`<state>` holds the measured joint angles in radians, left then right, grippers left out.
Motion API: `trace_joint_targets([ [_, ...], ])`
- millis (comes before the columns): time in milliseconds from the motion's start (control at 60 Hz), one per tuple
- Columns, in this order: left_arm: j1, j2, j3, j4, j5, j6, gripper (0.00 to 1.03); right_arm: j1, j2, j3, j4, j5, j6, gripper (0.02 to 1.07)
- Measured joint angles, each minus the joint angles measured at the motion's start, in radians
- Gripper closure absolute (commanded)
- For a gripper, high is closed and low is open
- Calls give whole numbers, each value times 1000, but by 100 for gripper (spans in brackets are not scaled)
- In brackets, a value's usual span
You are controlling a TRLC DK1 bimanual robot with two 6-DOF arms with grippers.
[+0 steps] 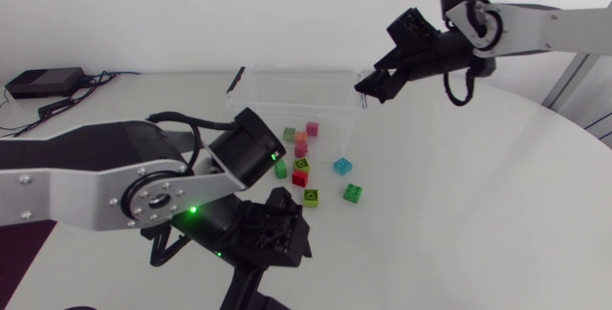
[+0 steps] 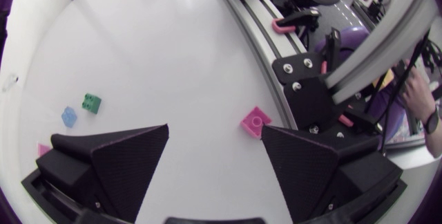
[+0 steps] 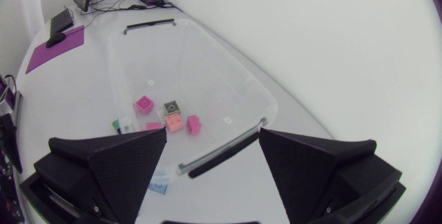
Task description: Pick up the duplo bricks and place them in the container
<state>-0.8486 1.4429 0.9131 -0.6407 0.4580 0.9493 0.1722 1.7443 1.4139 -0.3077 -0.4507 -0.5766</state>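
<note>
Only our left wrist view shows a pink brick [image 2: 255, 122] ahead of our left gripper [image 2: 214, 156], spread wide, empty. Overhead, loose bricks [image 1: 311, 197] lie at six o'clock of the clear container [image 1: 277, 90]; others sit inside. Our right gripper [image 1: 373, 90], agape and empty, hangs at its three o'clock rim.

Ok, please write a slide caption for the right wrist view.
Open right pincer above the clear container and coloured duplo bricks.

The clear container [image 3: 200, 51] is open on top, with free room under the right gripper [image 1: 371, 90]. The left arm [image 1: 96, 181] is in front of the duplo bricks [image 1: 341, 166].
</note>
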Motion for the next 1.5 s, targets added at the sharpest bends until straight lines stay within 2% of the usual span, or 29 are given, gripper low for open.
trace_joint_targets([
  [167,-68,65,1,-66,-70,121,10,-69,-160,-198,13,-70,-23,7],
  [450,-151,220,100,-171,-154,223,12,-151,-258,-404,27,-134,-61,7],
  [783,-244,336,182,-217,-203,243,15,-221,-259,-485,42,-187,-91,7],
  [1083,-295,372,212,-221,-232,249,18,-247,-286,-520,48,-219,-109,7],
  [1317,-309,417,228,-224,-232,249,40,-244,-305,-639,73,-234,-110,7],
  [1367,-312,423,233,-230,-232,249,49,-238,-305,-662,74,-233,-113,7],
  [1417,-315,431,241,-233,-232,249,68,-225,-305,-682,77,-233,-113,7],
  [1500,-321,452,255,-237,-232,249,88,-194,-306,-713,96,-233,-112,7],
])
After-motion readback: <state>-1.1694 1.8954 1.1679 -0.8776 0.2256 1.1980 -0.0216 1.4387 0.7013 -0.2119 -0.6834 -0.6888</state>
